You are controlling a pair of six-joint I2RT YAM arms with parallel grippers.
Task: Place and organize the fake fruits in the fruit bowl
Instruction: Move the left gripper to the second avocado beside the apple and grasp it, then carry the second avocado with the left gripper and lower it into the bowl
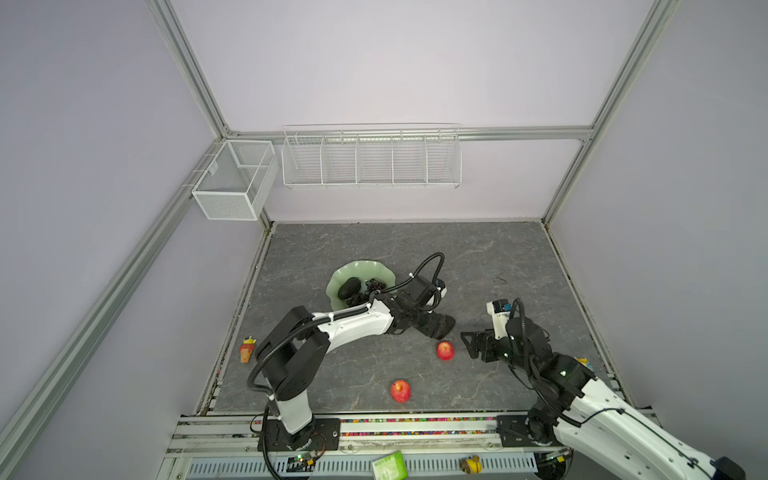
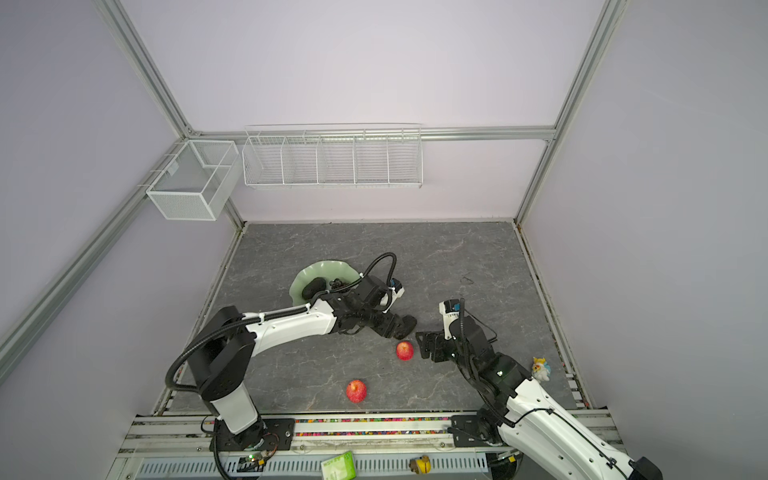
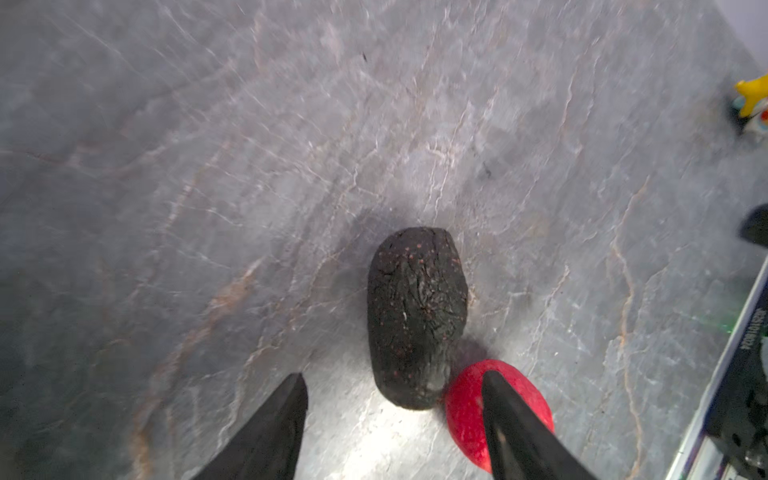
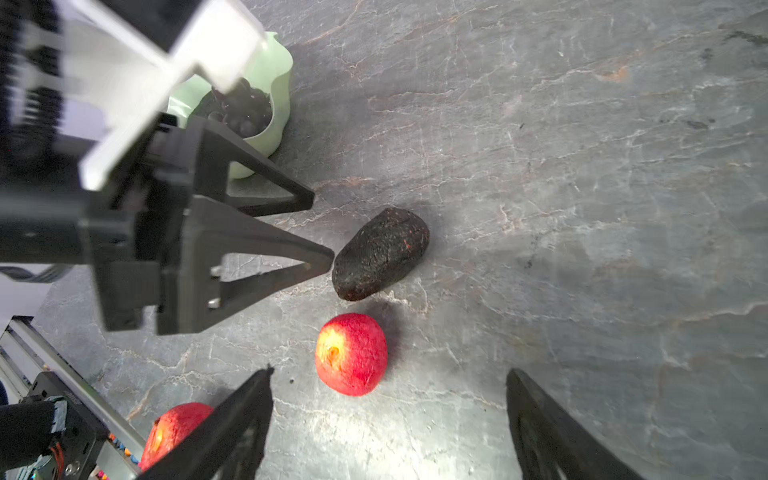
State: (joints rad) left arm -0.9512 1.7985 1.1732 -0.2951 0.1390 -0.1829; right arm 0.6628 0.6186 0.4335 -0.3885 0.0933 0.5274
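My left gripper point(image 4: 322, 230) has its jaws spread and empty, wider than the blackish-green oval avocado point(image 3: 415, 316) lying on the grey marbled tabletop point(image 1: 498, 257). The fruit's long axis runs away from the fingers point(image 3: 286, 411), so I judge the jaws are lined up to straddle its narrow width. Its near end sits right at the tips. One fingertip point(image 4: 328, 259) looks just beside it, touching or not I cannot tell.

My right gripper point(image 4: 388, 372) hangs wide and empty to the right of the small red apple point(image 4: 351, 353), just on the near side of that avocado. It is likely parked there for the next pick.

The pale green wavy-rimmed fruit bowl point(image 1: 357, 266) stands far-left of this spot. It already holds a second dark avocado point(image 1: 349, 288) and the dark purple grape bunch point(image 1: 375, 286). A second red apple point(image 1: 400, 390) lies nearer, toward the front rail, well apart from the bowl.

Hard to read:
- In both top views my left wrist covers the bowl's near-right rim and part of the grapes, and the gripper hides half the table avocado.
- The left wrist view is smeared, and a finger cuts across the apple.
- The right wrist view crops the second apple behind its own finger.
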